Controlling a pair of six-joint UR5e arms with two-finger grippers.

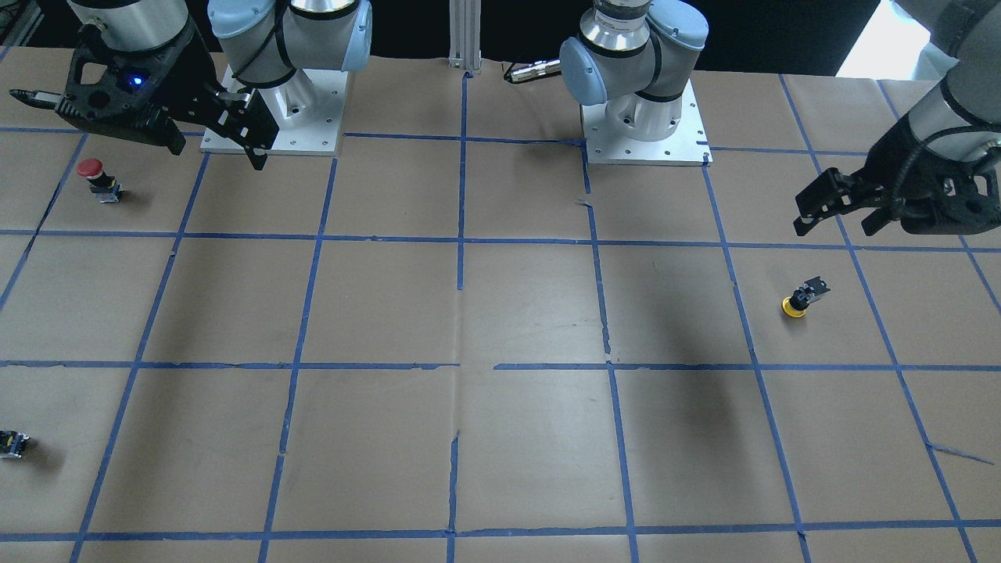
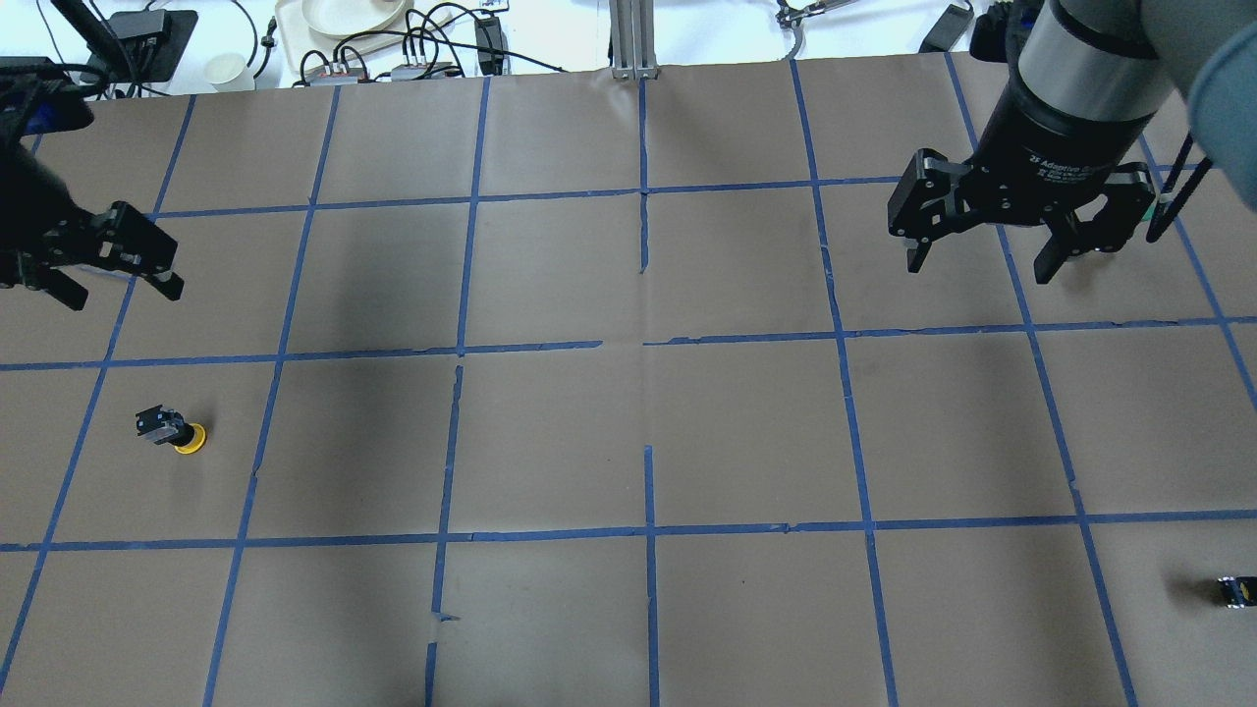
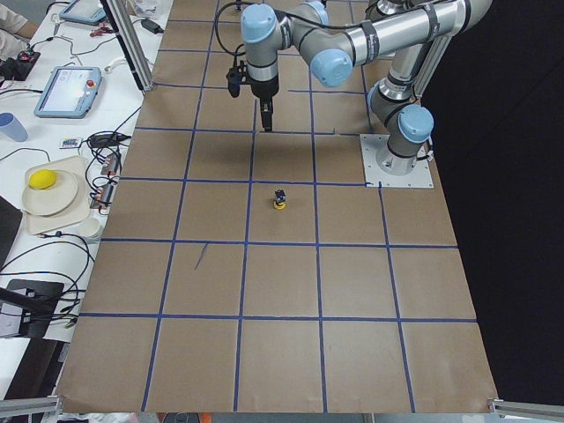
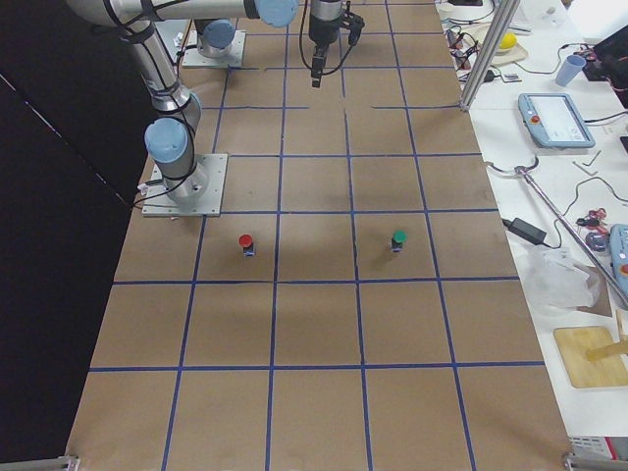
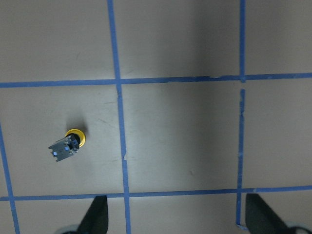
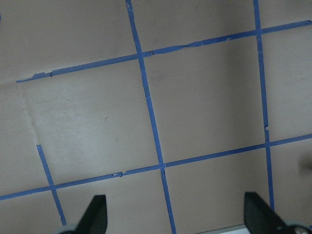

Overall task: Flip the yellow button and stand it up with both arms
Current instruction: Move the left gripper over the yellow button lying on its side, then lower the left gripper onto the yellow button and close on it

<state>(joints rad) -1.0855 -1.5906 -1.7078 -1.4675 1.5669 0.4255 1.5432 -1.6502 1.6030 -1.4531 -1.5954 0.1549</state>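
Observation:
The yellow button (image 1: 801, 299) rests on its yellow cap with the grey base tilted upward, on the brown paper on my left side. It also shows in the overhead view (image 2: 175, 431), the left side view (image 3: 278, 200) and the left wrist view (image 5: 68, 145). My left gripper (image 1: 834, 227) is open and empty, hovering above the table farther out than the button (image 2: 161, 425); its fingertips (image 5: 97, 214) frame the bottom of the wrist view. My right gripper (image 2: 980, 270) is open and empty, high over the table's right half, far from the button (image 1: 141, 129).
A red-capped button (image 1: 94, 178) stands near the right arm's base plate (image 1: 309, 117). A green-capped button stands on the paper on my right (image 2: 1235, 591). It shows in the right side view. Blue tape lines grid the paper.

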